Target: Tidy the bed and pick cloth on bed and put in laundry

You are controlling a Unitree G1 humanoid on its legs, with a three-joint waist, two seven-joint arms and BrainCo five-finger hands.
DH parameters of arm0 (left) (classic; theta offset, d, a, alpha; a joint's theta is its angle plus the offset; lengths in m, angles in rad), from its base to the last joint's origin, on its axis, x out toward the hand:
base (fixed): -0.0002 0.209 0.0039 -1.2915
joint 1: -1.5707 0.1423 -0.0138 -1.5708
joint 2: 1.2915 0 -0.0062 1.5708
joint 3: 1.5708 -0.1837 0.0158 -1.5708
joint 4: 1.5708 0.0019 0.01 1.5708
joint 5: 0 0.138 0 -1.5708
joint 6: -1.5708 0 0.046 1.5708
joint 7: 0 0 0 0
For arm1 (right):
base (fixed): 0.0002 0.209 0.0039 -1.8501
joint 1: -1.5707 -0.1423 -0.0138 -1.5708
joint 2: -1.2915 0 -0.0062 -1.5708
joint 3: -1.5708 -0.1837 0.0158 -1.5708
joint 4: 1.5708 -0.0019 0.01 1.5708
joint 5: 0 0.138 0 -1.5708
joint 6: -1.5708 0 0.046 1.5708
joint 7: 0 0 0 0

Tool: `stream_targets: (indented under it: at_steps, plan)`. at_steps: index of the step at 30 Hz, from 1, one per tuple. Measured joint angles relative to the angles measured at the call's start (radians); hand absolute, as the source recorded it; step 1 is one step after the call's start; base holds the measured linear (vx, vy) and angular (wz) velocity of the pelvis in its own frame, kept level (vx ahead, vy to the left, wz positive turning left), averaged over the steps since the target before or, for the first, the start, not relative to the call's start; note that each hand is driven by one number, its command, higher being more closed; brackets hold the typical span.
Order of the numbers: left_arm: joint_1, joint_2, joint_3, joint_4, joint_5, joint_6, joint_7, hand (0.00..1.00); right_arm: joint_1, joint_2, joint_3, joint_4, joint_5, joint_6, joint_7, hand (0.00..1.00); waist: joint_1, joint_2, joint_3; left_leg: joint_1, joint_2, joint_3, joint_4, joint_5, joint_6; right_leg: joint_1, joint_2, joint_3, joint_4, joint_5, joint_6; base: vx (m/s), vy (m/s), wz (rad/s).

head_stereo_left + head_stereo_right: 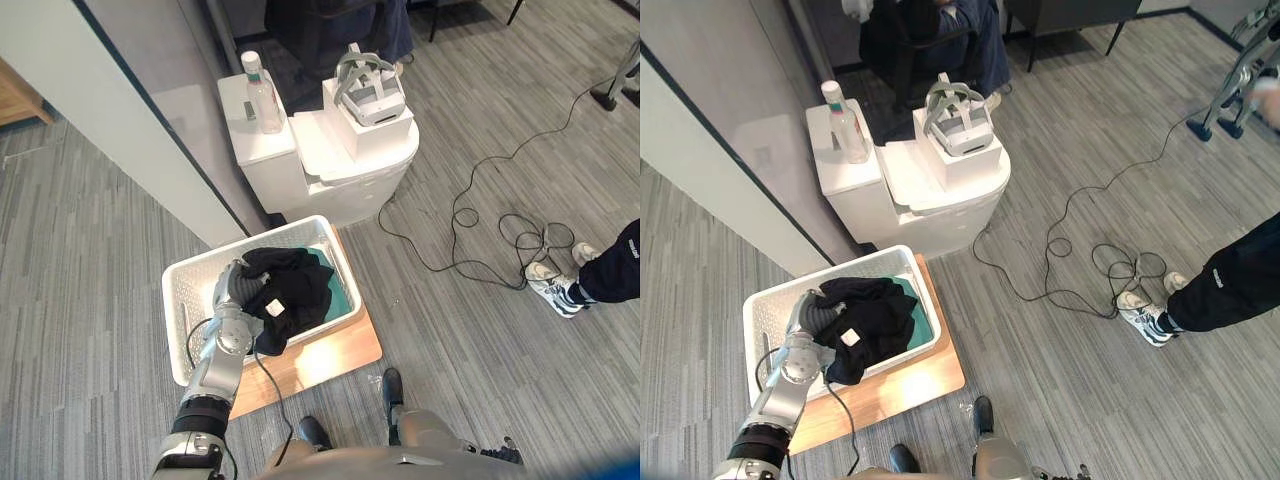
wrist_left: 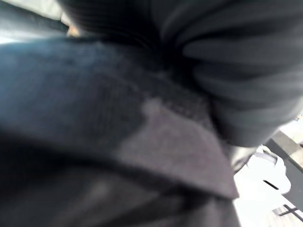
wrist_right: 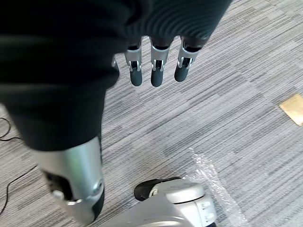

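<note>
A black cloth point(image 1: 292, 288) is pictured heaped in the white laundry basket point(image 1: 188, 277) at lower left of the left eye view, partly over a teal cloth point(image 1: 344, 300). The left hand point(image 1: 233, 291) is at the edge of the black cloth, but its grip cannot be told. The right hand point(image 3: 157, 71) is held relaxed, fingers straight, above grey floor.
</note>
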Motion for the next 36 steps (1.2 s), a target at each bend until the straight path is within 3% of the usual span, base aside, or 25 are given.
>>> stream_targets:
  at_steps: [6, 18, 19, 23, 26, 28, 31, 36]
  plan:
    - [0.072, -0.039, 0.014, -0.210, -0.001, -0.001, -0.019, 0.00, 0.002, -0.008, 0.013, -0.002, 0.000, 0.000, 0.034, 0.00, 0.023, 0.002, 0.000, 0.027, 0.008, 0.018, 0.026, -0.001, -0.003, 0.028, 0.001, -0.005, 0.010, 0.000, 0.000, 0.04, -0.014, 0.04]
    - [0.165, -0.080, 0.064, -0.347, -0.082, -0.053, -0.039, 0.00, 0.015, -0.028, 0.032, 0.021, 0.001, 0.004, 0.077, 0.00, 0.071, 0.002, -0.010, 0.082, 0.008, -0.007, 0.010, -0.009, -0.003, 0.100, -0.003, -0.058, 0.024, -0.029, -0.006, -0.07, -0.027, 0.11]
    - [0.181, -0.093, 0.087, -0.326, -0.090, -0.075, -0.037, 0.00, 0.015, -0.028, 0.032, 0.026, 0.001, 0.012, 0.076, 0.00, 0.073, 0.001, -0.019, 0.084, 0.008, -0.010, 0.010, -0.008, 0.000, 0.108, -0.004, -0.065, 0.019, -0.030, -0.007, -0.06, -0.038, 0.10]
    - [0.194, -0.115, 0.144, -0.181, -0.162, -0.087, -0.003, 0.00, 0.013, -0.031, 0.035, 0.049, -0.002, 0.016, 0.073, 0.00, 0.077, -0.003, -0.047, 0.089, 0.008, -0.023, 0.009, -0.005, 0.003, 0.123, -0.006, -0.079, 0.015, -0.029, -0.006, -0.03, -0.029, 0.11]
    - [0.198, -0.105, 0.255, -0.098, -0.330, -0.097, 0.001, 0.00, 0.015, -0.027, 0.037, 0.056, 0.000, 0.017, 0.071, 0.00, 0.077, -0.011, -0.061, 0.103, 0.008, -0.037, 0.007, -0.001, 0.005, 0.146, -0.007, -0.098, 0.013, -0.029, -0.006, -0.03, -0.020, 0.15]
    - [0.202, -0.079, 0.284, -0.050, -0.387, -0.105, 0.007, 0.00, 0.014, -0.030, 0.052, 0.056, 0.001, 0.020, 0.069, 0.00, 0.080, -0.012, -0.065, 0.110, 0.008, -0.040, 0.007, 0.000, 0.005, 0.154, -0.008, -0.106, 0.013, -0.030, -0.006, -0.03, -0.017, 0.11]
    - [0.226, -0.058, 0.360, 0.067, -0.503, -0.117, 0.006, 0.00, 0.013, -0.030, 0.054, 0.056, 0.001, 0.022, 0.056, 0.00, 0.101, -0.013, -0.084, 0.123, 0.004, -0.047, -0.011, 0.011, 0.004, 0.163, -0.009, -0.121, 0.014, -0.034, -0.004, -0.04, -0.024, 0.09]
    - [0.240, -0.084, 0.545, 0.402, -0.709, -0.114, -0.009, 0.00, -0.013, -0.028, 0.053, 0.047, 0.019, 0.022, 0.030, 0.00, 0.109, -0.014, -0.112, 0.139, -0.008, -0.077, -0.060, 0.038, 0.006, 0.180, -0.016, -0.172, 0.016, -0.061, -0.005, -0.02, -0.023, 0.22]
